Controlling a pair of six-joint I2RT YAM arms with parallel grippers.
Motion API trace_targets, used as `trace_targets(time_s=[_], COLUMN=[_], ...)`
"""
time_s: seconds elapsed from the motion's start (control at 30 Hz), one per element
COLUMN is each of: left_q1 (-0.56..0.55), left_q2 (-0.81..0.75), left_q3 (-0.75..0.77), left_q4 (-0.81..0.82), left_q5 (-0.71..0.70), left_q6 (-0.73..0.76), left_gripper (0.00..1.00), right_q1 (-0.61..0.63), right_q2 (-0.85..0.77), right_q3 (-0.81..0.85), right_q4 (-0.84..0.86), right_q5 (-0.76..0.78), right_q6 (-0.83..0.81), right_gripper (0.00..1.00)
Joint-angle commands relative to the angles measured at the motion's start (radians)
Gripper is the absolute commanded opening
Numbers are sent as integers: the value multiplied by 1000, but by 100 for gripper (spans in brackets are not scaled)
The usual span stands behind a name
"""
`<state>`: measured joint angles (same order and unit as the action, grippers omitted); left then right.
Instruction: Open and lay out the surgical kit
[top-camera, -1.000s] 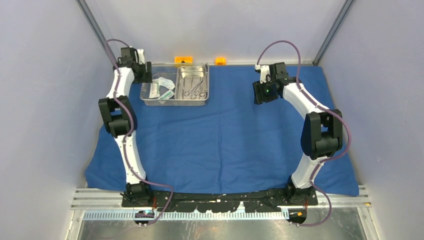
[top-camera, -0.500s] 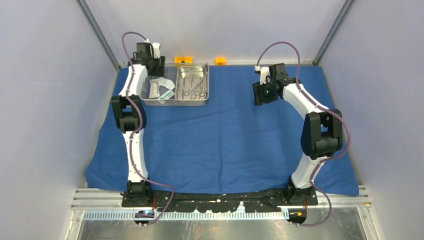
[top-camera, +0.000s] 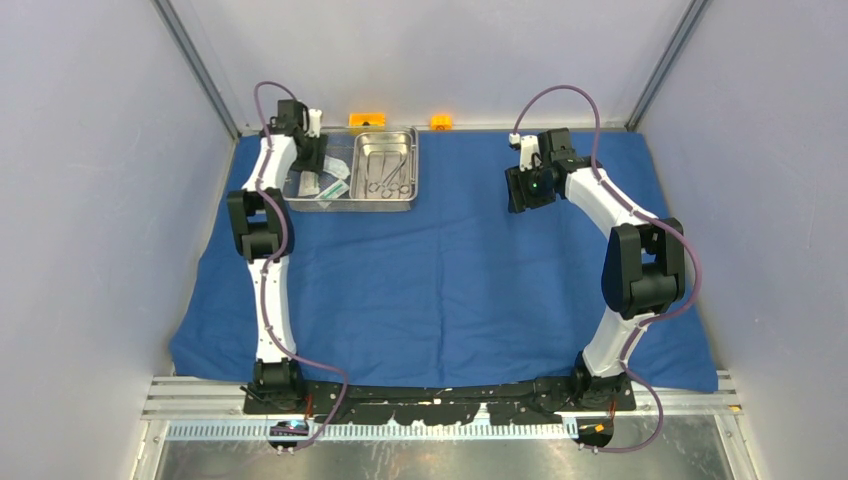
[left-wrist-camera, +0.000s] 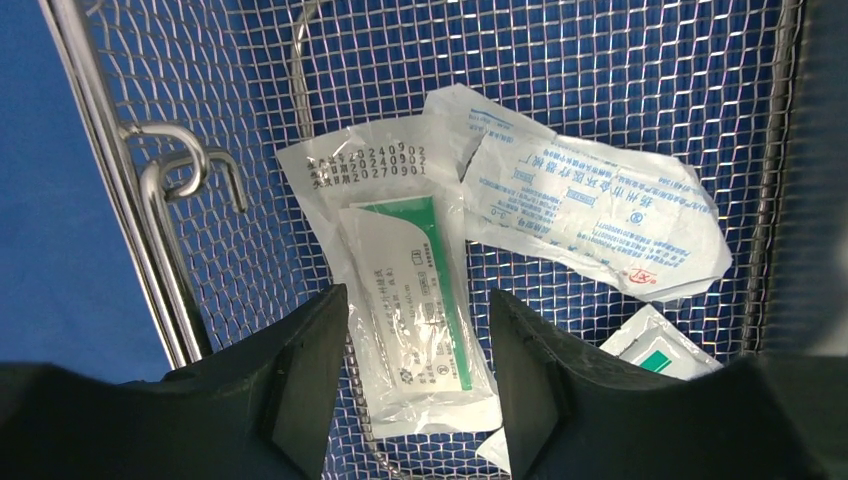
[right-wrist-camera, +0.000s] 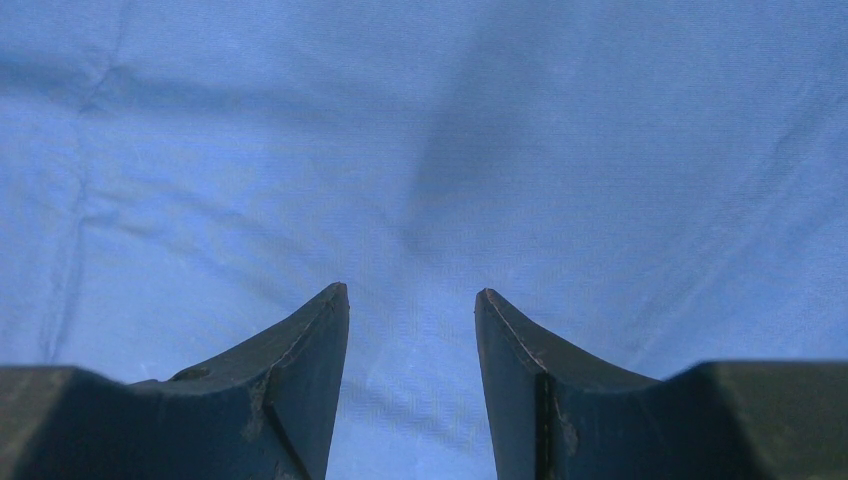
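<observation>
The blue cloth wrap (top-camera: 450, 280) lies spread flat over the table. At its back left stands the steel mesh basket (top-camera: 296, 203). In the basket's right half sits the solid steel tray (top-camera: 372, 150), with scissors and forceps (top-camera: 388, 180) in it. In the wrist view three packets lie on the mesh (left-wrist-camera: 620, 80): a green-striped one (left-wrist-camera: 400, 250), a blue-printed one (left-wrist-camera: 590, 215) and a third (left-wrist-camera: 655, 350). My left gripper (top-camera: 312, 160) (left-wrist-camera: 418, 292) is open over the green-striped packet, one finger on each side. My right gripper (top-camera: 522, 190) (right-wrist-camera: 412, 289) hangs open over bare cloth (right-wrist-camera: 420, 120).
Two small orange blocks (top-camera: 366, 121) (top-camera: 441, 122) sit behind the basket at the back wall. The basket's wire handle (left-wrist-camera: 170, 170) hangs on its left wall, close to my left finger. Grey walls close in both sides and the back.
My left arm has swung right from the basket's outer corner to above the packets, and its jaws have narrowed a little. The right arm has not moved.
</observation>
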<state>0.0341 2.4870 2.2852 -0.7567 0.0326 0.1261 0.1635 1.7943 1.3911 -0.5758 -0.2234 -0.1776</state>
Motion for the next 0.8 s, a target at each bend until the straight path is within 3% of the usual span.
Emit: trace_targets(time_s=[0.0, 0.3, 0.43, 0.6, 0.77], left_q1=[3, 3, 3, 3, 3], left_q2=[13, 26, 29, 23, -15], left_q3=[8, -23, -23, 1, 25], left_q4=[-42, -82, -80, -83, -86], left_q5=[-23, 22, 25, 36, 66], left_q6=[26, 23, 22, 13, 5], left_gripper=[55, 46, 32, 23, 1], right_q1=[0, -1, -1, 1, 1], right_q2=[-13, -15, -15, -15, -16], right_q3=[4, 3, 4, 4, 7], right_q4=[10, 10, 9, 8, 4], right_q5=[-16, -19, -20, -21, -24], right_q6=[-5, -6, -5, -5, -5], right_gripper=[55, 55, 55, 55, 54])
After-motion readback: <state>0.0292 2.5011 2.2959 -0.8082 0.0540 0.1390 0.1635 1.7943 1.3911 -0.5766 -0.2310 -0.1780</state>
